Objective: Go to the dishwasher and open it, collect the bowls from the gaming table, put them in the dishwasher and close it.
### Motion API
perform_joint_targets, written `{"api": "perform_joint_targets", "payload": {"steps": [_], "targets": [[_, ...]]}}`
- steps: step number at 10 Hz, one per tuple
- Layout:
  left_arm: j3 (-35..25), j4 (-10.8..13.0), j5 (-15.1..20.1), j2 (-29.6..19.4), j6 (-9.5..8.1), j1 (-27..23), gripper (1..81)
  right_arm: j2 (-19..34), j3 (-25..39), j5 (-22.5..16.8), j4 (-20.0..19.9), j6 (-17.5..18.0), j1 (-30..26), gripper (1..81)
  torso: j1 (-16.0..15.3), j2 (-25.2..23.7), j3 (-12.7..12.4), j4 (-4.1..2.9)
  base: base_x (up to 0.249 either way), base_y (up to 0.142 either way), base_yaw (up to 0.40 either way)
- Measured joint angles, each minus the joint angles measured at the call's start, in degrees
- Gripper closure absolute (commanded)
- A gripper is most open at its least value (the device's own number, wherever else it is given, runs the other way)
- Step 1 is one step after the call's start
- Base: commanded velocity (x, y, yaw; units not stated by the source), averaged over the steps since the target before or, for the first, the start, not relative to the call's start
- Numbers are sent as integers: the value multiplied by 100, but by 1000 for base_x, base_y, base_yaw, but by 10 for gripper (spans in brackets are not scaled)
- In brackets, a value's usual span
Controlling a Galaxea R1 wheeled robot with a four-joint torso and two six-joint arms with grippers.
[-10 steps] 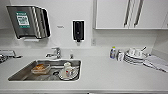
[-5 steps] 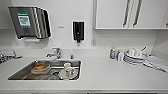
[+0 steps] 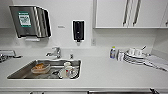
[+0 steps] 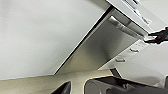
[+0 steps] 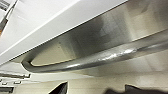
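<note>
The dishwasher (image 4: 105,47) shows its brushed steel front under the white counter, with a dark line along one edge of the door. Its bar handle (image 4: 125,26) runs across the front. My right gripper (image 4: 158,36) is a dark shape at one end of that handle. In the right wrist view the handle (image 5: 100,58) passes very close, in front of the steel door (image 5: 100,35). My left gripper (image 4: 76,88) hangs low, away from the door, over the light floor. The bowls and the gaming table are out of view.
The head view looks down on a white counter (image 3: 107,72) with a steel sink (image 3: 30,72) holding dishes, and a faucet (image 3: 55,53). A stack of plates with cups (image 3: 133,56) and a small bottle (image 3: 113,53) stand at right. White drawer fronts (image 4: 125,56) sit beside the dishwasher.
</note>
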State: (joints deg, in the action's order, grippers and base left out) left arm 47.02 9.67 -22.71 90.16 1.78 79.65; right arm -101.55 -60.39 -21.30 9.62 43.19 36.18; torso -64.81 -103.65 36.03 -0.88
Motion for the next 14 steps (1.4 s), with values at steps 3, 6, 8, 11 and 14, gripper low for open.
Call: {"api": "perform_joint_targets", "payload": {"steps": [3, 6, 8, 11, 14], "targets": [[-2, 46, -49, 33, -2, -2, 10, -5, 72, -66, -2, 110, -201, 10, -7, -6, 470, 0, 0, 0, 0], [0, 67, -101, 90, 0, -24, 10, 74, 306, -91, -133, 176, -667, 10, -11, -5, 575, 0, 0, 0, 0], [0, 80, -96, 96, 0, -17, 10, 199, 404, -201, -469, 188, -1111, 10, -11, -5, 575, 0, 0, 0, 0], [35, 83, -99, 193, 0, -17, 10, 213, 400, -533, -1096, 286, -1369, 10, -11, -5, 577, 0, 0, 0, 0], [48, 83, -110, 193, -2, -17, 10, 6, 172, -824, -1264, 645, -1362, 10, -11, -5, 577, 0, 0, 0, 0]]}}
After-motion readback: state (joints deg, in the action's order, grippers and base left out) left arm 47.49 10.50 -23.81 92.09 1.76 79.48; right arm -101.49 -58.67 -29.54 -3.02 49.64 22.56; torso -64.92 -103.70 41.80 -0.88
